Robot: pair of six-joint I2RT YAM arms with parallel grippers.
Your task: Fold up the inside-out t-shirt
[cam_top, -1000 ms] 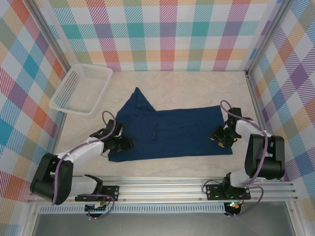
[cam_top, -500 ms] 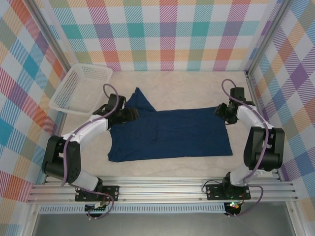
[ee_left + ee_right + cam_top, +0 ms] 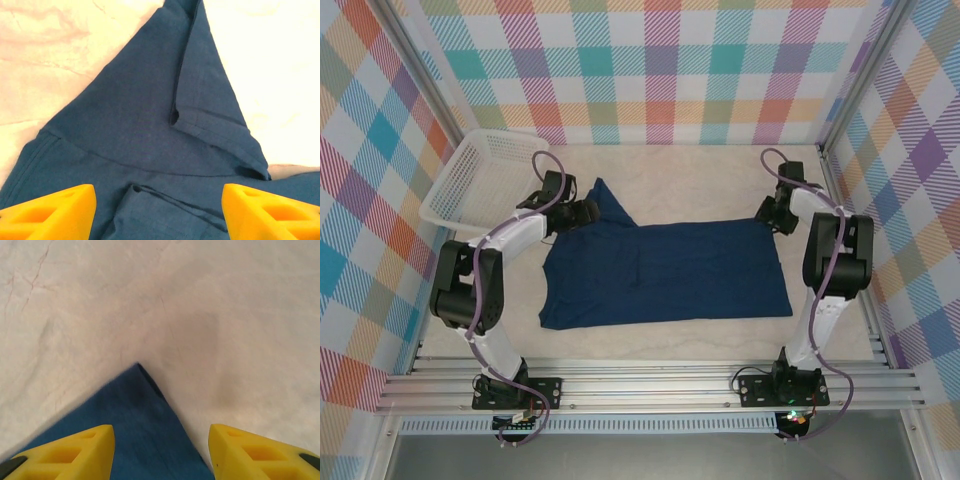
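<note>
My left gripper [image 3: 159, 202] and right gripper [image 3: 161, 436], jaws apart and empty, now hover at the far edge of the inside-out t-shirt [image 3: 665, 272], which lies flat on the table [image 3: 700, 170]. They have left its near hem. The sleeve [image 3: 215, 110] is under the left, the corner [image 3: 145, 390] under the right. Judged: the next fold's grasp.

The white-and-black left arm [image 3: 515, 236] reaches forward and bends inward at the elbow. Its black left gripper [image 3: 582, 212] points rightward, yellow plastic fingers [image 3: 50, 215] spread wide. The matching right arm [image 3: 817, 205] stretches straight ahead, with its right gripper [image 3: 772, 215] turned leftward and low, its yellow fingers [image 3: 260, 452] likewise parted.
</note>
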